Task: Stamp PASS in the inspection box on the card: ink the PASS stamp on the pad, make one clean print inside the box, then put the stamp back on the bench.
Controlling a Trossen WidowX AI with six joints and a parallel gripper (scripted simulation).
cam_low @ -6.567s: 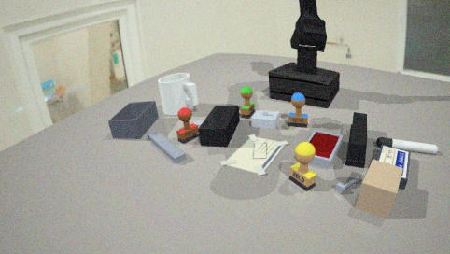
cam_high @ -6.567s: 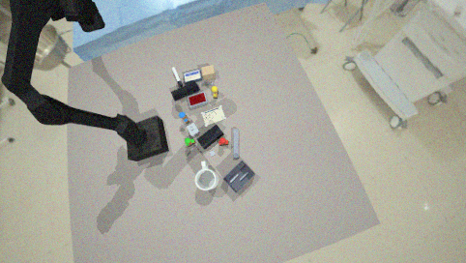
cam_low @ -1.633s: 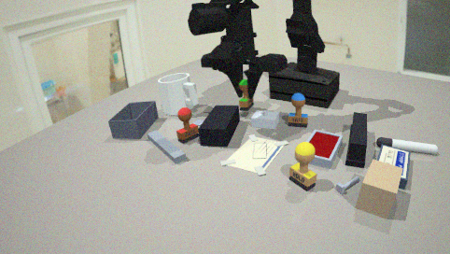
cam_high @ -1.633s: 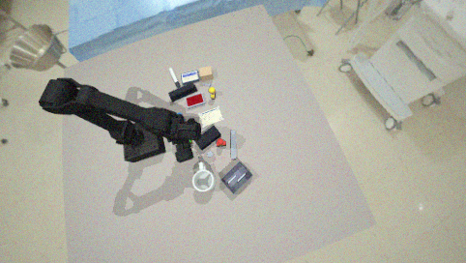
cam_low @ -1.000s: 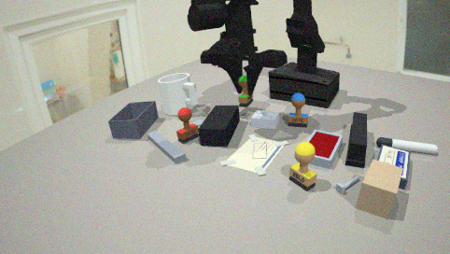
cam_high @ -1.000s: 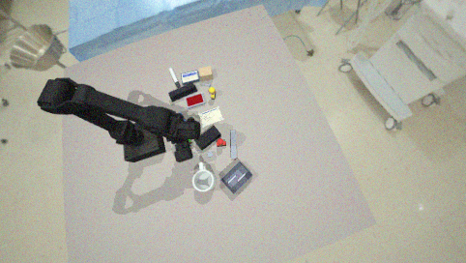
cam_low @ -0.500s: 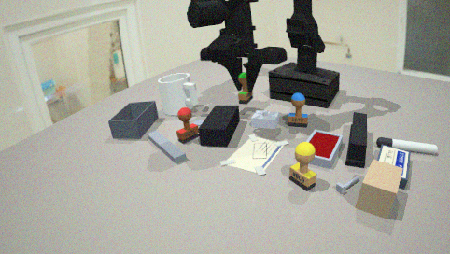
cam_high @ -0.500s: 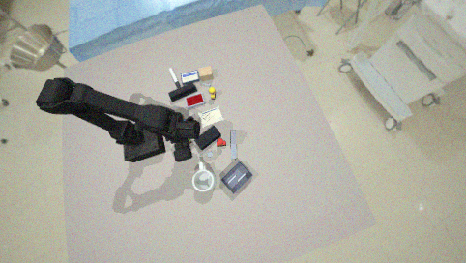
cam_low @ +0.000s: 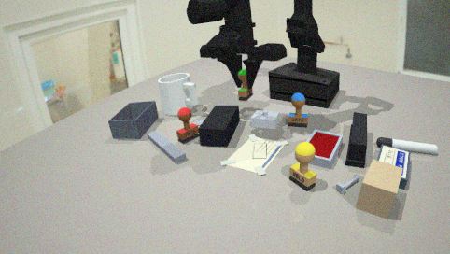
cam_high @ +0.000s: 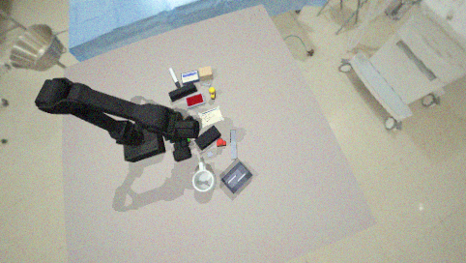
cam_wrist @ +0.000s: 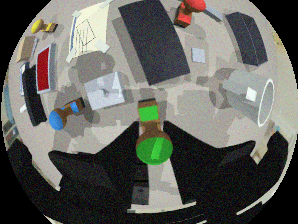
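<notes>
Gripper [cam_low: 243, 77] is clamped on the green-knob stamp [cam_low: 243, 86], lifted off the bench [cam_low: 93, 196], probably heading for the red ink pad [cam_low: 325, 146].

End effector [cam_low: 243, 75] gripping the green-knobbed stamp [cam_low: 243, 86] above the tabletop [cam_low: 93, 205], card [cam_low: 257, 154] lying at its 6 o'clock, red ink pad [cam_low: 325, 146] sitting at 5 o'clock.

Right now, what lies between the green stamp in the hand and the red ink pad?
The blue stamp and a small grey block stand between the green stamp and the pad, clearest in the exterior view.
</notes>
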